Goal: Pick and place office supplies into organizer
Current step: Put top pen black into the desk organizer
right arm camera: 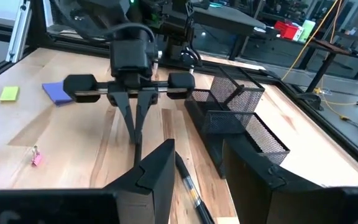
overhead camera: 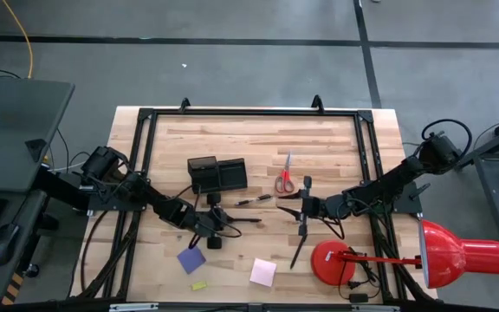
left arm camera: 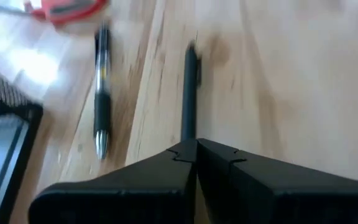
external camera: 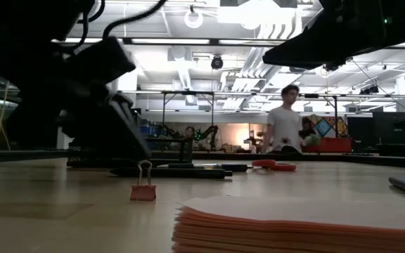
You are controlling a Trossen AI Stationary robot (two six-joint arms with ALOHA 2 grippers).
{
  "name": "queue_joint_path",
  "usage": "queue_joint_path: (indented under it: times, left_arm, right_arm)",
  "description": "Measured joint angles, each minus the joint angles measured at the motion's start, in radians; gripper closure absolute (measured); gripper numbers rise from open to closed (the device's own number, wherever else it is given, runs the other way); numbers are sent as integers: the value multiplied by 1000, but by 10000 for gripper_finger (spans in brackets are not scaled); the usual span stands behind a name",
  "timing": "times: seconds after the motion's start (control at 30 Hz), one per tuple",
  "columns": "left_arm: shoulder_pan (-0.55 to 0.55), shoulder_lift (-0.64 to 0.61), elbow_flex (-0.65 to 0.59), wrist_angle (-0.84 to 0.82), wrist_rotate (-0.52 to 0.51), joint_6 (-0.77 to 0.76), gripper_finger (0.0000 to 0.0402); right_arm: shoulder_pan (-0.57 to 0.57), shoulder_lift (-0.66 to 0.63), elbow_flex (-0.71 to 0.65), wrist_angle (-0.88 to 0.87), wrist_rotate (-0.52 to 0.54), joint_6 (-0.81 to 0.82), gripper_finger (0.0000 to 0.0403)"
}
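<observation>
High view: left end effector [overhead camera: 230,224] is shut tight on the end of a dark pen [overhead camera: 246,220]. The organizer [overhead camera: 217,173] sits just behind it, scissors [overhead camera: 285,176] farther off beyond the fingertips.
High view, right: right end effector [overhead camera: 287,208] faces the left one, close by.
Low view: a binder clip [external camera: 143,188] stands on the worktop [external camera: 62,211], and a pink note pad [external camera: 301,221] fills the foreground.
Left wrist view: fingers pressed together, dark pen sticking straight out ahead; a silver-black pen [left arm camera: 101,93] lies alongside.
Right wrist view: right fingers stand apart, gripping nothing; the silver-black pen lies on the worktop between them.
</observation>
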Motion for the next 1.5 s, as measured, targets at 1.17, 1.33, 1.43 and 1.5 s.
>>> queue_joint_path:
  times: [1.17,1.33,1.43,1.5]
  left_arm:
    - [118,-7,-15,-146,167,-204,385]
    - [114,-5,-17,-119,147,-211,389]
    - [109,-2,-19,-68,163,-199,392]
    - [97,-1,-18,-58,159,-189,392]
  right_arm:
    - [0,0,0,-1,-2,86,277]
    - [0,0,0,-2,-15,96,277]
    - [0,0,0,-2,-5,84,277]
    - [0,0,0,-3,5,80,277]
